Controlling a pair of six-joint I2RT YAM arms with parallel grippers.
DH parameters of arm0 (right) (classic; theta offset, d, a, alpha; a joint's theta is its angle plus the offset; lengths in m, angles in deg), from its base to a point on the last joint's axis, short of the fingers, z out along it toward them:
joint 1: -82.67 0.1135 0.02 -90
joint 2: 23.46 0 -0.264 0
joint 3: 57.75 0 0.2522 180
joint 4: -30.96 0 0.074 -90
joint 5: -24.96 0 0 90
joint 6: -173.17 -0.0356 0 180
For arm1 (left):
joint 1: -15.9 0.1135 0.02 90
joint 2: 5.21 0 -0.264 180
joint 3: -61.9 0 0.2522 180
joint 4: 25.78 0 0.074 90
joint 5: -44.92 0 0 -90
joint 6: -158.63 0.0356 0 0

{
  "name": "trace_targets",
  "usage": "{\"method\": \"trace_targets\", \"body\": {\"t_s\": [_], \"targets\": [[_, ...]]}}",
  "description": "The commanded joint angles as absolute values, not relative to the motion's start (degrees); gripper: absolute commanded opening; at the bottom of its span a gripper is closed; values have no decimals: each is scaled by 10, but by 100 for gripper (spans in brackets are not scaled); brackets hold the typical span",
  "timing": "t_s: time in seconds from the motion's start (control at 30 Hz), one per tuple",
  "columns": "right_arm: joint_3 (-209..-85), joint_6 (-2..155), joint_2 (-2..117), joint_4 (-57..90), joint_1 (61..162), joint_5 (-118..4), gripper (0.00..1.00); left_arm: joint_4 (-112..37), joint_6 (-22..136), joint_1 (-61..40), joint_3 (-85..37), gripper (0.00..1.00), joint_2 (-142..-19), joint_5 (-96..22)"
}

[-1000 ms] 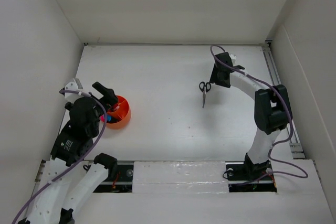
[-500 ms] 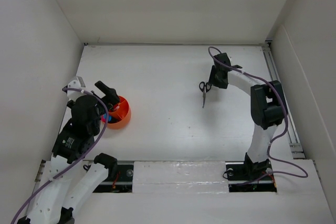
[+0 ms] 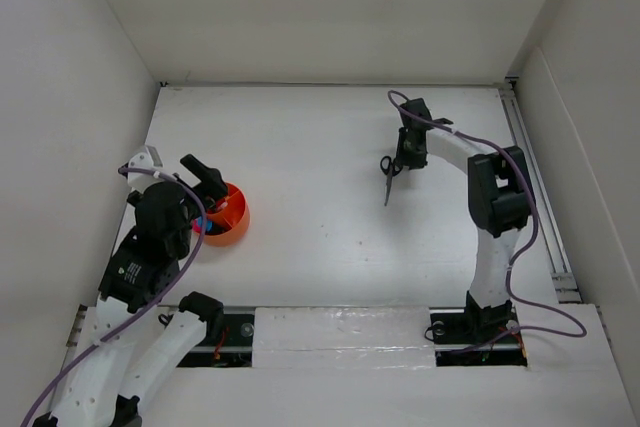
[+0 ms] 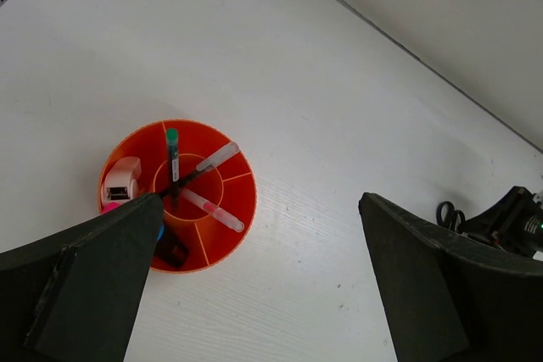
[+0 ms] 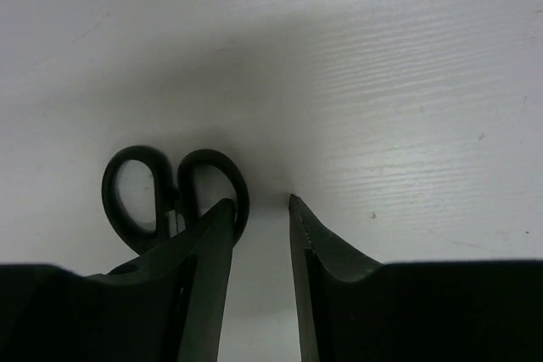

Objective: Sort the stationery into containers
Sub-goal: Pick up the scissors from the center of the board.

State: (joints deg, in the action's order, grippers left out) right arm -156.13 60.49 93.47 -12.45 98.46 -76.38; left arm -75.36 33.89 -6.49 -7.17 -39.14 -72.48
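Note:
The black-handled scissors (image 3: 387,185) lie on the white table at the right, handles to the far side, blades pointing near. My right gripper (image 3: 402,161) is low at the handles. In the right wrist view its jaws (image 5: 259,203) stand a narrow gap apart with the right edge of the scissors' right handle ring between them, the left finger in or over that ring. The orange cup (image 3: 228,219) stands at the left and holds several pens, a pink eraser and small dark items. My left gripper (image 3: 205,179) hovers wide open over the cup (image 4: 212,243).
White walls close in the table on the left, back and right. A rail (image 3: 530,167) runs along the table's right edge. In the left wrist view the scissors (image 4: 448,213) and the right gripper (image 4: 509,218) show at the far right.
My right gripper has shifted left and come down at the scissors' handles. The left arm has barely moved. The scissors and cup lie as before.

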Motion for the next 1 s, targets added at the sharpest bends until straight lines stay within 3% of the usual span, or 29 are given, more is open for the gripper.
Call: {"method": "trace_targets", "body": {"t_s": [0.0, 0.17, 0.27, 0.33, 0.57, 0.83, 0.97], "targets": [[-1583, 622, 941, -158, 988, -745, 37, -736, 347, -63, -71, 100, -384, -724], [-1602, 634, 956, -186, 988, -728, 33, -736, 347, -63, -71, 100, -374, -724], [-1607, 646, 956, -193, 988, -717, 18, -736, 347, -63, -71, 100, -369, -729], [-1607, 651, 956, -193, 988, -710, 0, -736, 347, -63, -71, 100, -369, -729], [-1511, 646, 884, -106, 995, -679, 0, -727, 357, -63, -71, 100, -374, -706], [-1397, 599, 692, 33, 1130, -740, 0, -675, 408, -63, -71, 100, -409, -426], [-1364, 585, 586, 82, 1253, -793, 0, -621, 377, -63, -46, 100, -428, -301]]}}
